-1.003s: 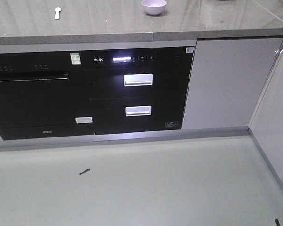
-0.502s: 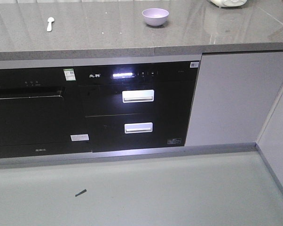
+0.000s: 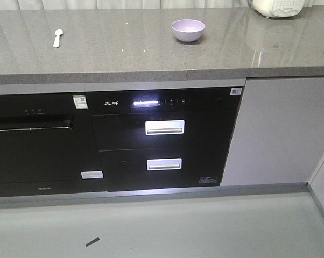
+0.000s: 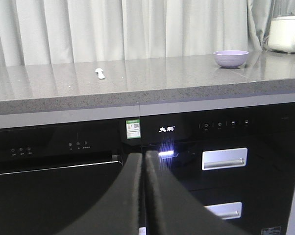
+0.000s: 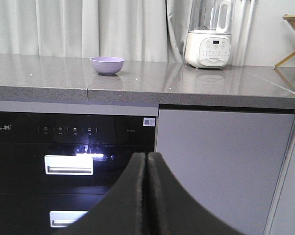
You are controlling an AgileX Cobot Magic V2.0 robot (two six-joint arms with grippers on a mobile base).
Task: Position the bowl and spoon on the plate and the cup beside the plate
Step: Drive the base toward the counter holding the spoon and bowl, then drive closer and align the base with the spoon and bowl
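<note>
Here's the left gripper [image 4: 143, 156] in its wrist view: two matte black fingers [image 4: 123, 200], smooth-skinned, broad at the bottom and sweeping up in a curve to narrow tips, with a thin seam between them. Over to the right gripper [image 5: 146, 155], same build: plain black fingers [image 5: 128, 200], the same curved taper, a hairline seam.
</note>
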